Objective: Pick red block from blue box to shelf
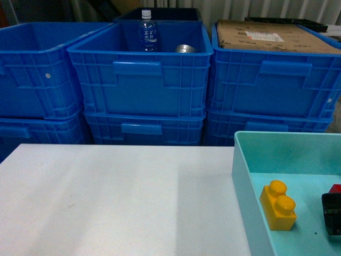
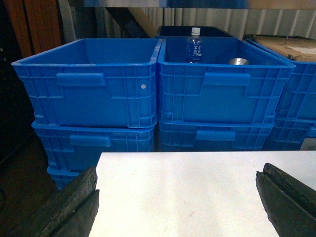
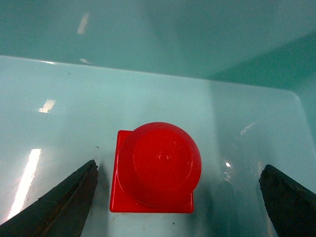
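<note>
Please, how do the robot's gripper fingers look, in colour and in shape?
Left gripper and right gripper look alike: black fingers tapering to wedge tips, with a rough, matte, rubbery-looking surface. No cables or markings are visible. In the head view only a black part shows.

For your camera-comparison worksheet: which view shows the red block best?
The right wrist view: the red block fills the middle, seen from above between open jaws. The head view shows only a red sliver at its right edge. The left wrist view shows none.
</note>
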